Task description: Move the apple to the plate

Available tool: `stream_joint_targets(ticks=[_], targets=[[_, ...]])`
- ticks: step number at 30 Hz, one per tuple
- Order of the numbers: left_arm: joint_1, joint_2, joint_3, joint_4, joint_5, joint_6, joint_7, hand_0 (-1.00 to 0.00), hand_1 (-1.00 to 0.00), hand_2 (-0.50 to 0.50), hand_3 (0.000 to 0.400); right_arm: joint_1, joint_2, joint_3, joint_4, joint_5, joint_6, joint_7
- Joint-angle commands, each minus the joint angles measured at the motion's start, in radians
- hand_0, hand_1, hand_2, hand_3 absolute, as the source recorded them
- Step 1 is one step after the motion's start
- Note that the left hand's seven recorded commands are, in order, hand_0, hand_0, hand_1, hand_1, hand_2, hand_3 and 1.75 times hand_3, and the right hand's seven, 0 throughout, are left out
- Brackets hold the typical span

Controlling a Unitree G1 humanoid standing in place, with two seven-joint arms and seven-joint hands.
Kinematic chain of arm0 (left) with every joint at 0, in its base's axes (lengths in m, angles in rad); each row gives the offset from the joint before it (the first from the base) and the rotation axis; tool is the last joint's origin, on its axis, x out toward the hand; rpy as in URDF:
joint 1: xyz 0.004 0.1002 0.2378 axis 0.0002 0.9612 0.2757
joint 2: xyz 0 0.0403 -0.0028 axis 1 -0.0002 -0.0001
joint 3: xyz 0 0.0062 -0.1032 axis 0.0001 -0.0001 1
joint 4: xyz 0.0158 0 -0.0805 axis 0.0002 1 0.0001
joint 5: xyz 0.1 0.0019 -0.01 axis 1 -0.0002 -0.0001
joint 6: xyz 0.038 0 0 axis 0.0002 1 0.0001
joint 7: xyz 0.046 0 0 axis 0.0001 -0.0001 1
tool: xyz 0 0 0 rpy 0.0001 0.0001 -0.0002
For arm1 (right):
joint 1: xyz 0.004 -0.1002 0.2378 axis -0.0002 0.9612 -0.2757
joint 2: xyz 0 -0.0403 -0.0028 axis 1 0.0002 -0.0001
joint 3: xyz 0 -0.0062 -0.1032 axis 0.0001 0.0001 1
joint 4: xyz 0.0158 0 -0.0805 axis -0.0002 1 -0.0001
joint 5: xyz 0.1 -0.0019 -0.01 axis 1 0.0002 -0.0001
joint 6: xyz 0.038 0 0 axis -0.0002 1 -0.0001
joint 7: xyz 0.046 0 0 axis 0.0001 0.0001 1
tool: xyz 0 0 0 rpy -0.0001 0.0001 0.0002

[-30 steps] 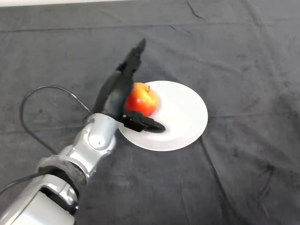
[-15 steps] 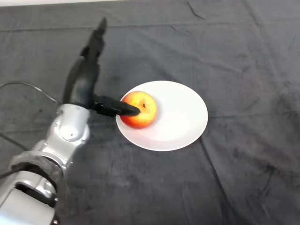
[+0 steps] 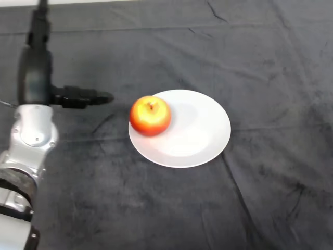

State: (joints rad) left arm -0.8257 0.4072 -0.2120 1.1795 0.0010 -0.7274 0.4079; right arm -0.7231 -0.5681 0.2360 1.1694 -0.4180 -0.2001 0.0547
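A red and yellow apple [image 3: 150, 115] stands upright on the left part of a round white plate [image 3: 197, 130] in the middle of the table. My left hand [image 3: 35, 78] is at the far left, well clear of the apple and plate. It is open and empty: its fingers point straight up the view and its thumb [image 3: 86, 97] sticks out to the right toward the apple, a short gap away.
The table is covered by a dark wrinkled cloth [image 3: 250, 198]. My silver-grey forearm [image 3: 28, 146] runs down the left edge of the view.
My hand has let go of the apple and drawn away to the left. The apple has stayed on the plate's left part.
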Motion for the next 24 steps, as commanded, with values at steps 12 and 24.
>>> stream_joint_targets(ticks=[12, 24], targets=[[0.090, 0.169, 0.146, -0.081, -0.058, -0.047, 0.038, 0.00, 0.00, 0.00, 0.000, -0.003, -0.026, 0.0011, 0.015, -0.0050, -0.004, -0.0077], [0.140, 0.295, 0.287, -0.110, -0.116, -0.037, 0.037, 0.00, 0.00, 0.00, 0.000, -0.003, -0.026, 0.0011, 0.014, -0.0049, -0.004, -0.0077]])
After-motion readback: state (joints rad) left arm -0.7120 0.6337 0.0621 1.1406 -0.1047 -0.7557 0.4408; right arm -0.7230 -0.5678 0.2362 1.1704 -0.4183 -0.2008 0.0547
